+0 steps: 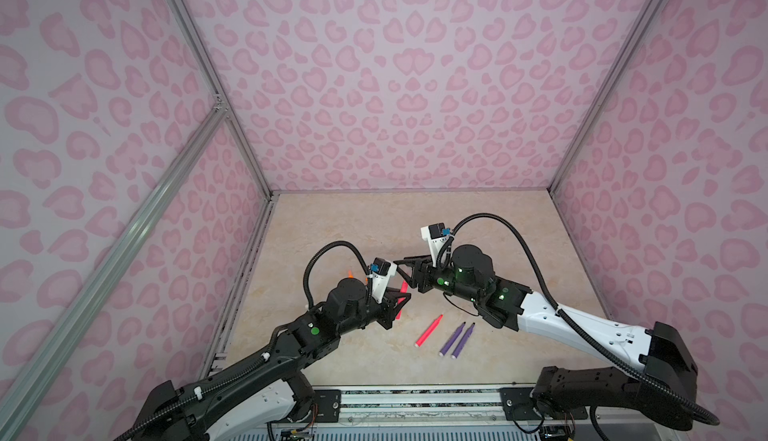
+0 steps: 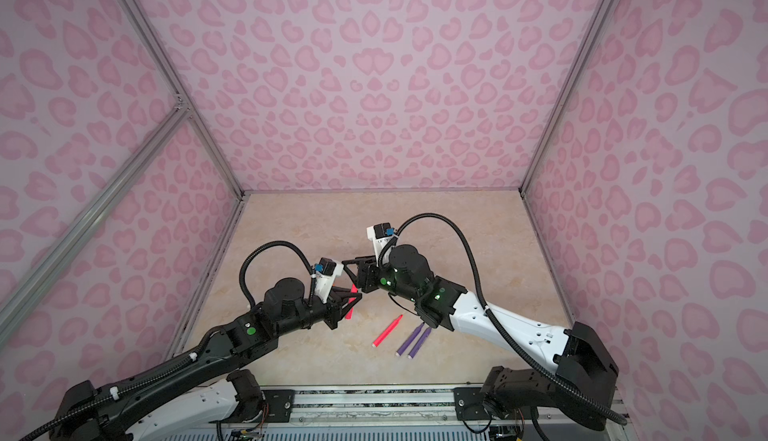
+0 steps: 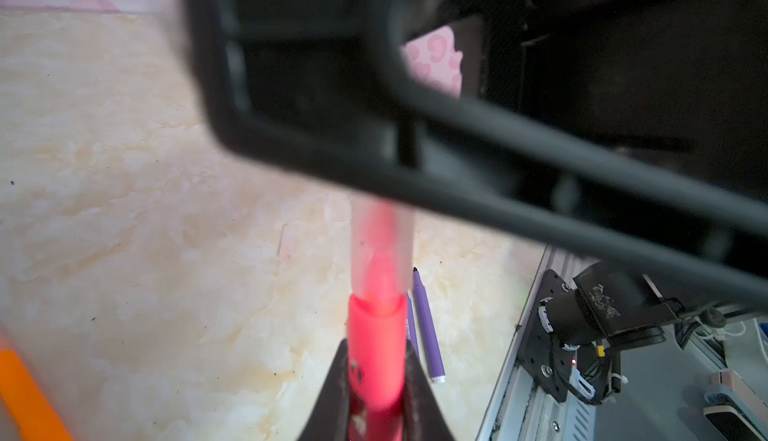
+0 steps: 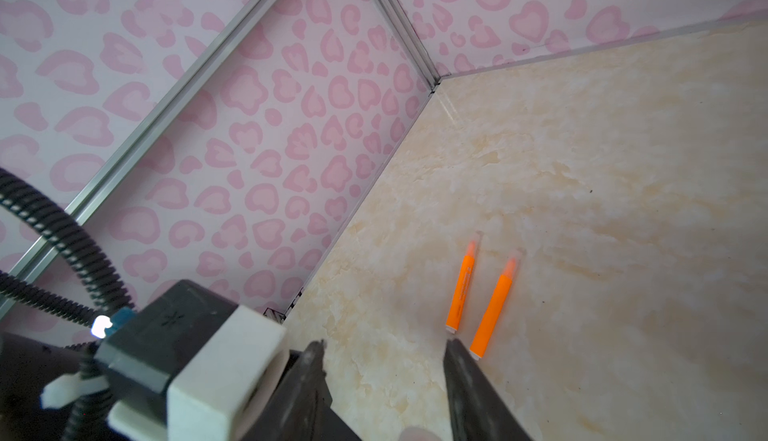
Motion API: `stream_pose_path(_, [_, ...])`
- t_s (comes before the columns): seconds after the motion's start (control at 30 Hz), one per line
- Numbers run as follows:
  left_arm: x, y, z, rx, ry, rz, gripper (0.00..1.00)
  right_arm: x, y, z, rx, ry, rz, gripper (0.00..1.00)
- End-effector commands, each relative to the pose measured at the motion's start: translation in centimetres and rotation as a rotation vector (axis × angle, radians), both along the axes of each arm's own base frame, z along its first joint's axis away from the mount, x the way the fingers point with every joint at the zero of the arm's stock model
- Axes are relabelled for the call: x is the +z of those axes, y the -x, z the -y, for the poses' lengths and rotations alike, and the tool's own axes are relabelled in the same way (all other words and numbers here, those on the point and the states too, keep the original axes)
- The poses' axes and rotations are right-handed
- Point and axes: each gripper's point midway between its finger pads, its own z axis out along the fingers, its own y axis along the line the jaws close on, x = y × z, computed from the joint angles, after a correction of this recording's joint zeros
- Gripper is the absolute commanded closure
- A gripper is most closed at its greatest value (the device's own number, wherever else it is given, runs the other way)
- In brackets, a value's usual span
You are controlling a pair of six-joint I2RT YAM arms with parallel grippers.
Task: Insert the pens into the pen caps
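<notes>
My left gripper is shut on a pink-red pen, which it holds off the table. A clear pen cap sits over that pen's tip. In both top views this pen shows between the left gripper and the right gripper just above it. My right gripper is open with the end of the held pen's cap between its fingers. Two orange pens lie side by side beyond it, each with a clear cap over its tip.
A second pink-red pen and two purple pens lie uncapped on the beige table, front centre. Patterned walls enclose three sides. A metal rail runs along the front edge.
</notes>
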Motion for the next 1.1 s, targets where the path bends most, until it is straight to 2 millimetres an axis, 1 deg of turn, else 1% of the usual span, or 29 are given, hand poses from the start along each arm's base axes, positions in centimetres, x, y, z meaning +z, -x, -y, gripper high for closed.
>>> stream_pose_path(0.0, [1.5,-0.3,0.3,-0.003,0.036,0.043,0.97,-0.4,-0.4,0.0,-0.018,0.019,-0.001,0.58])
stream_pose_path(0.2, [1.5,-0.2,0.2,-0.002,0.037,0.043,0.97,-1.1,-0.7,-0.6,-0.015,0.033,-0.027,0.58])
stream_pose_path(0.23, [1.5,-0.3,0.2,0.000,0.036,0.043,0.97,-1.2,-0.8,-0.7,-0.013,0.031,-0.029,0.60])
stream_pose_path(0.27, [1.5,-0.3,0.2,-0.001,0.037,0.044,0.97,-1.2,-0.7,-0.9,-0.010,0.031,-0.031,0.64])
stream_pose_path(0.3, [1.5,-0.3,0.2,0.001,0.038,0.044,0.97,-1.2,-0.7,-1.0,-0.008,0.030,-0.032,0.70])
stream_pose_path(0.37, [1.5,-0.3,0.2,0.002,0.036,0.044,0.97,-1.2,-0.6,-1.0,-0.009,0.030,-0.033,0.86])
stream_pose_path(0.4, [1.5,-0.3,0.1,0.004,0.036,0.045,0.97,-1.2,-0.6,-1.0,-0.008,0.030,-0.031,0.91])
stream_pose_path(0.43, [1.6,-0.3,0.1,0.007,0.037,0.045,0.97,-1.3,-0.6,-1.0,-0.009,0.034,-0.032,0.96])
stream_pose_path(0.5, [1.6,-0.4,0.0,0.012,0.037,0.048,0.97,-1.5,-0.5,-1.0,-0.007,0.039,-0.033,1.00])
stream_pose_path(0.73, [1.6,-0.6,-0.3,0.036,0.049,0.038,0.97,-2.8,0.1,-0.9,0.003,0.061,-0.041,1.00])
stream_pose_path(0.8, [1.8,-0.6,-0.4,0.035,0.066,0.029,0.97,-3.6,0.4,-0.9,0.010,0.077,-0.047,1.00])
stream_pose_path(0.9, [1.8,-1.1,-1.1,0.046,0.103,0.004,0.97,-4.7,1.0,-1.1,0.024,0.082,-0.064,1.00])
stream_pose_path(1.07, [1.6,-1.6,-1.9,0.057,0.149,-0.035,0.97,-5.6,1.9,-1.2,0.034,0.044,-0.066,1.00])
